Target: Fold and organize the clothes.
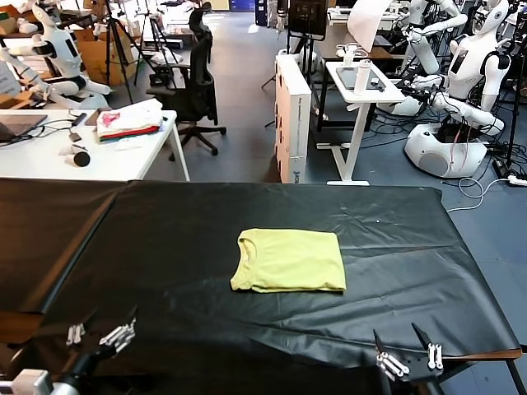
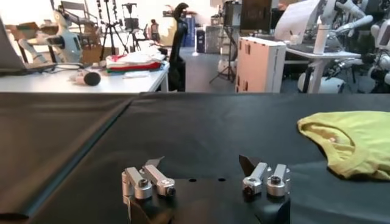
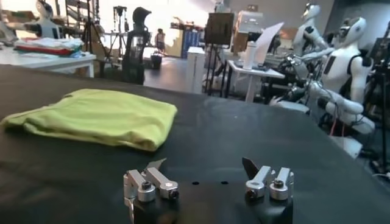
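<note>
No readable writing anywhere that I can make out. The tall white box [image 1: 293, 115] standing on the floor past the table's far edge has some dark marks low on its side, but they're too small to read. No patch or label shows on the shirt's upper face either.

The lime-yellow T-shirt [image 1: 289, 260] lies folded into a rough rectangle near the middle of the black-covered table [image 1: 165, 239]. Its long axis runs side to side across the table. The round neck opening sits at the end toward the robot's left, and the folded straight edge is at the end toward the robot's right. It lies flat, with a slightly rumpled edge on the side nearest the robot.

The left gripper [image 1: 100, 333] hangs low at the table's near edge, off toward the left corner, well apart from the shirt. Its jaws are spread wide and holding nothing; the left wrist view [image 2: 207, 179] shows both finger pairs apart with bare black cover between them. The right gripper [image 1: 408, 354] is over at the near right corner, also well apart from the shirt, jaws likewise released and empty [image 3: 208, 182].

Beyond the table's far left corner there's a white desk [image 1: 49, 156] with a white, pink and red stack of folded cloth [image 1: 129, 121] on it.
</note>
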Motion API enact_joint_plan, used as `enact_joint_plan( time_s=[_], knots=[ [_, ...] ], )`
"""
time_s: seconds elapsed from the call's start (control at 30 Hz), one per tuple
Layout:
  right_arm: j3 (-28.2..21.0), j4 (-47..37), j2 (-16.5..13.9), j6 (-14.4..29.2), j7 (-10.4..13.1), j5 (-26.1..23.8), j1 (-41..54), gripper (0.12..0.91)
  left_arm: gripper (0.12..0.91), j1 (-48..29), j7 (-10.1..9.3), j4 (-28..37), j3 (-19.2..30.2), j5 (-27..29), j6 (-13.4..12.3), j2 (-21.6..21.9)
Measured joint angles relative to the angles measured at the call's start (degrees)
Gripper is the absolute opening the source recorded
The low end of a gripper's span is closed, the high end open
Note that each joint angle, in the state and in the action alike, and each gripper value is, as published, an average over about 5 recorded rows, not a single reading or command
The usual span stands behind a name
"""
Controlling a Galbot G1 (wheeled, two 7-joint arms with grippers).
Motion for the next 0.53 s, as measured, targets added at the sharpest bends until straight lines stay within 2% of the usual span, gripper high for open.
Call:
enact_joint_plan(
  time_s=[0.2, 0.53],
  knots=[
    [-0.7, 1.1, 0.3, -0.5, 1.9, 0.4, -2.0, 0.907, 0.907, 1.3, -0.04, -0.3, -0.7, -0.7, 0.4, 0.4],
    [-0.8, 1.3, 0.4, -0.5, 1.9, 0.5, -2.7, 0.907, 0.907, 1.3, 0.07, -1.1, -1.0, -1.2, 1.2, 0.7]
  ],
)
